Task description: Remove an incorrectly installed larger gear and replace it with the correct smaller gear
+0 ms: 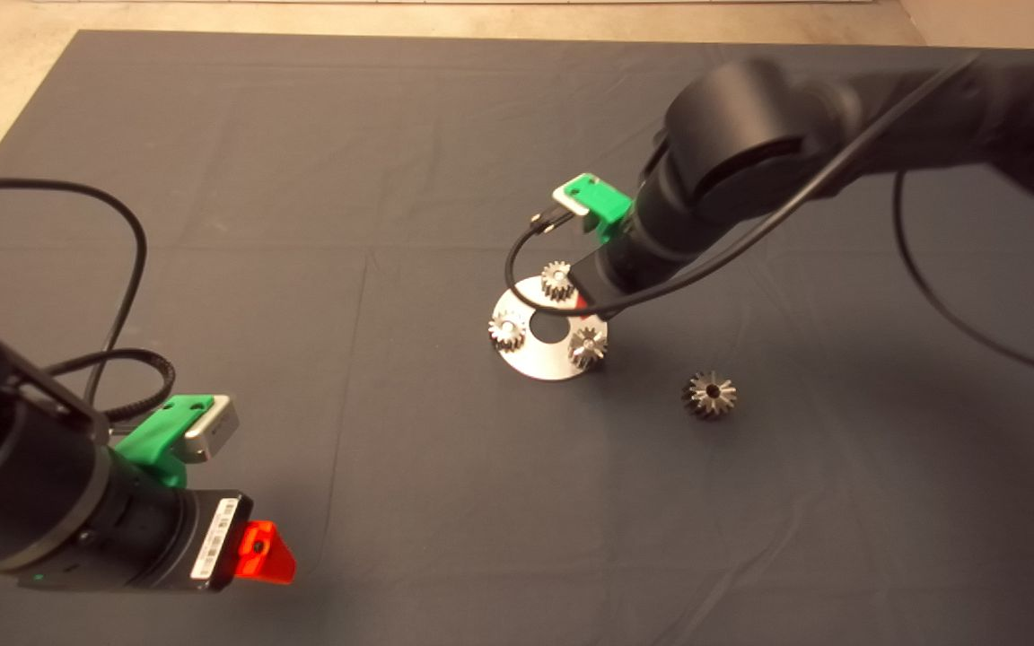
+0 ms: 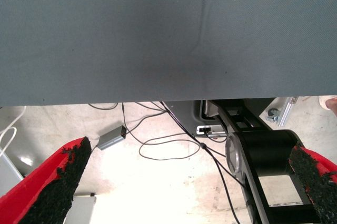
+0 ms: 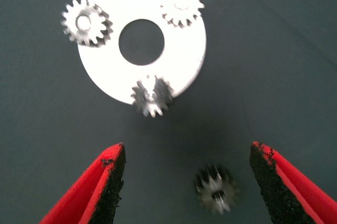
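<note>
Three small gears (image 3: 151,95) ring the disc (image 3: 184,61); larger gear (image 1: 709,395) lies apart.

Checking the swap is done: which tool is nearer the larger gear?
Right. The right tool hangs open above the larger gear, beside the disc; the left tool waits open at the mat's lower left.

You're looking at a robotics lab or test workshop here, not anyone's home. A dark mat (image 1: 302,224) is covering the counter, and bare concrete floor (image 1: 14,81) is showing past its edge. In the left wrist view, loose cables (image 2: 168,148) are trailing across that floor beside a small grey box (image 2: 110,139), with a black machine base (image 2: 263,155) and a caster wheel (image 2: 274,113) sitting nearby.
</note>
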### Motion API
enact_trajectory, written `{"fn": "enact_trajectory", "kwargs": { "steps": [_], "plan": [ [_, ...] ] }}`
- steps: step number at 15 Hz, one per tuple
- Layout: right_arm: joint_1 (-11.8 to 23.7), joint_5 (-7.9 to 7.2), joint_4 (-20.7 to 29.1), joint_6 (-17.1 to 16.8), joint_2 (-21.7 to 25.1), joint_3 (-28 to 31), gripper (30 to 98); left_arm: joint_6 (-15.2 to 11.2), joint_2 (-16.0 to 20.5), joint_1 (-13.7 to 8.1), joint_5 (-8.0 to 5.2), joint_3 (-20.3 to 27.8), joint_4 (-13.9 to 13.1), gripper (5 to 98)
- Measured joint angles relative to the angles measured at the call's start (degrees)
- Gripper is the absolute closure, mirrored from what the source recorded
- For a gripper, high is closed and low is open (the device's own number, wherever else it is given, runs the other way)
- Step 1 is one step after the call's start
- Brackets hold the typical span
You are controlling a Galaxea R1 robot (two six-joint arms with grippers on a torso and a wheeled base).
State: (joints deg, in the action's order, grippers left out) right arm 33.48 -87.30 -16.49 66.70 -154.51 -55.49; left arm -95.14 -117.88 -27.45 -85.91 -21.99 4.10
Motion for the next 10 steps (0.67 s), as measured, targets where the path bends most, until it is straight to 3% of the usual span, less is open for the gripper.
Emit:
{"fn": "enact_trajectory", "kwargs": {
  "steps": [2, 3, 6, 8, 10],
  "plan": [
    [2.29, -0.3, 3.1, 3.94, 6.41, 8.06, 65.5, 1.5, -0.01, 0.0, 0.51, 0.0, 0.0, 5.9],
    [2.24, -0.52, 4.16, 6.69, 9.04, 12.01, 61.3, 1.54, -0.06, -0.02, 0.92, 0.0, 0.0, 5.9],
    [3.06, -0.55, 6.33, 20.97, 16.58, 26.04, 57.7, 1.59, -0.13, -0.03, 1.93, 0.0, 0.01, 5.9],
    [3.63, -0.4, 8.63, 28.98, 21.05, 31.68, 55.8, 1.57, 0.18, -0.02, 1.95, 0.0, 0.0, 5.9],
    [4.31, -0.63, 9.91, 32.42, 23.24, 33.93, 52.0, 1.52, 0.13, -0.04, 2.04, 0.0, 0.0, 5.9]
  ]
}}
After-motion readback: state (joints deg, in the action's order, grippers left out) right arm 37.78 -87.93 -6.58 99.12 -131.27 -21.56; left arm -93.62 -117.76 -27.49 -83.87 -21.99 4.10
